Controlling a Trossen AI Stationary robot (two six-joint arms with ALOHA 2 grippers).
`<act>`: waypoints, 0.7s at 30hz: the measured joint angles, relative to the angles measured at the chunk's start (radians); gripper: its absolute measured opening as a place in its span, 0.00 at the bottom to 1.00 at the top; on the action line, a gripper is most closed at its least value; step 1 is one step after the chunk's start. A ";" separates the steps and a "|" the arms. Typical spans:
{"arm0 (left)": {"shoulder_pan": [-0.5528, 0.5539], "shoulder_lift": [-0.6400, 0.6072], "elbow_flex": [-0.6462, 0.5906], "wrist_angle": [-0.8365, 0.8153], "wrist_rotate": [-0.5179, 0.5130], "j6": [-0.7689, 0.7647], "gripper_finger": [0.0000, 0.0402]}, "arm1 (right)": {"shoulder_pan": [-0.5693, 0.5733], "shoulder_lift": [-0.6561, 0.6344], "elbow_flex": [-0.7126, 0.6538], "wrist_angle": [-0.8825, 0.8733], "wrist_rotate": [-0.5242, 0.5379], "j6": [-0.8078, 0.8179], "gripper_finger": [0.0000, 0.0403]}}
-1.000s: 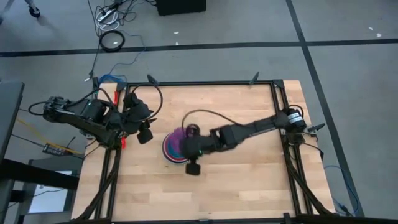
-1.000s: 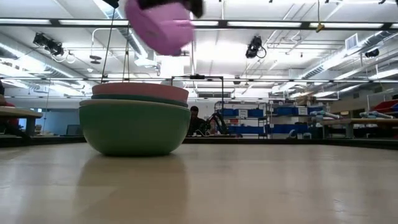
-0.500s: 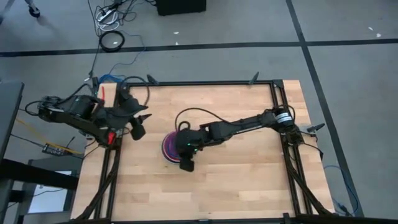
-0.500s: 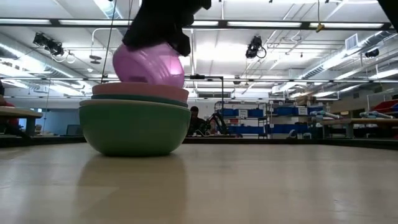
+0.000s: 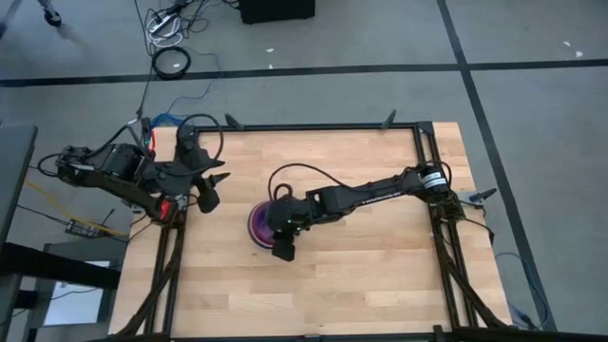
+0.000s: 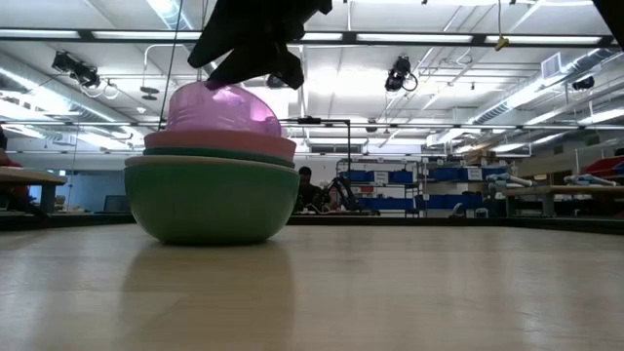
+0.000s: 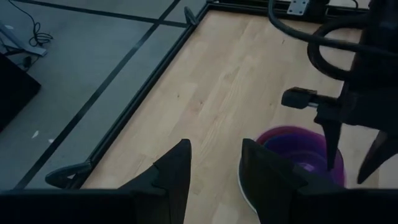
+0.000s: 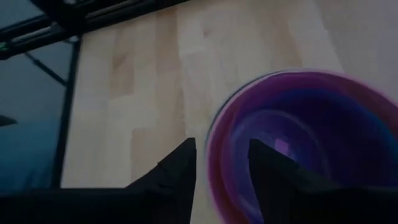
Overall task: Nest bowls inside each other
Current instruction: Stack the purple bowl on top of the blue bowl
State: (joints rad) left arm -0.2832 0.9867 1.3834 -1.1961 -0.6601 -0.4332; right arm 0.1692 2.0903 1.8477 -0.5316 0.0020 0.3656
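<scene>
**Purple bowl tilted atop the stack**

No readable writing shows on anything. The plain purple bowl [image 6: 222, 107] sits tilted in the pink bowl [image 6: 219, 144], nested over teal and sage green bowls [image 6: 210, 200] left of the table [image 5: 361, 275] centre. The right hand [image 5: 278, 228] hovers above it, fingers apart. The left hand [image 5: 211, 182] waits near the left edge, fingers apart

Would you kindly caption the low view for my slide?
Purple bowl resting tilted in the pink bowl atop the nested stack, right gripper just above it.
</scene>
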 joint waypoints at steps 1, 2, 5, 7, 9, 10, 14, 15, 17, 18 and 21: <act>0.000 0.000 0.000 0.000 0.000 0.000 0.38 | 0.001 0.006 0.000 0.000 0.012 0.000 0.33; 0.000 0.000 0.000 0.001 0.000 0.000 0.38 | 0.003 0.016 0.001 -0.002 0.020 0.002 0.32; 0.000 0.000 0.000 0.001 0.000 0.000 0.38 | 0.006 0.052 0.001 -0.019 0.019 0.026 0.31; 0.000 0.000 0.000 0.001 0.001 0.000 0.38 | 0.011 0.066 0.000 -0.027 0.015 0.032 0.30; 0.000 0.000 0.000 -0.001 0.002 0.000 0.38 | 0.015 0.068 0.000 -0.024 0.016 0.036 0.29; 0.000 0.000 0.000 -0.003 0.002 0.000 0.38 | 0.017 0.066 0.000 -0.021 0.016 0.038 0.29; 0.000 0.000 0.000 -0.003 0.004 0.000 0.38 | 0.026 0.027 0.000 -0.022 0.026 0.050 0.28; 0.000 0.000 0.000 -0.004 0.004 0.001 0.38 | 0.028 0.009 0.000 -0.017 0.042 0.050 0.28; 0.000 0.000 0.000 -0.004 0.004 0.001 0.38 | 0.035 -0.017 0.001 0.019 0.088 0.040 0.27; 0.000 0.000 0.000 -0.003 0.005 0.002 0.38 | 0.039 -0.024 0.002 0.041 0.112 0.025 0.27; 0.000 0.000 0.000 -0.002 0.005 0.003 0.38 | 0.042 -0.022 0.002 0.119 0.151 -0.016 0.27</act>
State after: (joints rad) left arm -0.2832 0.9871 1.3834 -1.1980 -0.6555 -0.4305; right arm 0.2108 2.0684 1.8492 -0.4121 0.1528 0.3496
